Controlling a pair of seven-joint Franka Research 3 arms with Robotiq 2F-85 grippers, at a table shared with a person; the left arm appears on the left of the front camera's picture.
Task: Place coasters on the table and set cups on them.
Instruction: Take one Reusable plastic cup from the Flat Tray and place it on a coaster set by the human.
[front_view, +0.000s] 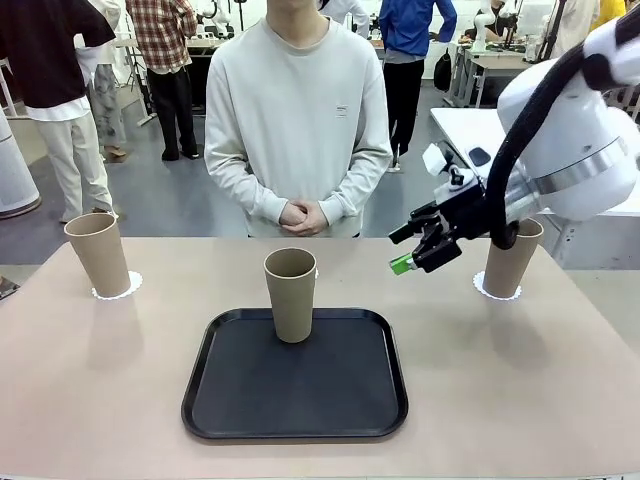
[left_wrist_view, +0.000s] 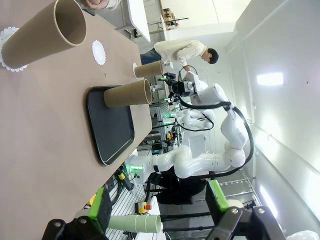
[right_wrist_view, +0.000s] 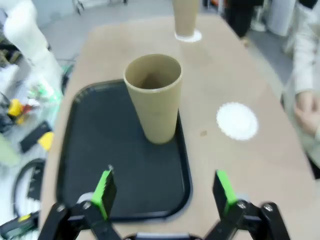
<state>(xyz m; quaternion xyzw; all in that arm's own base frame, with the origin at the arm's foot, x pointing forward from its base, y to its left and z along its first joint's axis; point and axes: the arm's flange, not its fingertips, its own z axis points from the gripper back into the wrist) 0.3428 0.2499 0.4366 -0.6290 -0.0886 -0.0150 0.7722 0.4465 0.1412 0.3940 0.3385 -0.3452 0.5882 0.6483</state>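
Three surfaces: long beige-pink table (front_view: 100, 380), black rounded-corner tray (front_view: 240, 400), spare lacy white paper coaster (right_wrist_view: 237, 120).
Cup left: tall tan paper cup (front_view: 291, 294) upright on the tray — light, thin-walled, crushable; grip gently mid-wall.
Right gripper (front_view: 414, 250): jaws spread, empty.
Left gripper (left_wrist_view: 160, 207): jaws spread — empty.

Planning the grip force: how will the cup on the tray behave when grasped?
The cup on the tray looks like thin paper, so probably light and crushable. It is tall, narrow-based and seemingly empty, so a sideways nudge likely tips it. Its matte wall should not slip much.
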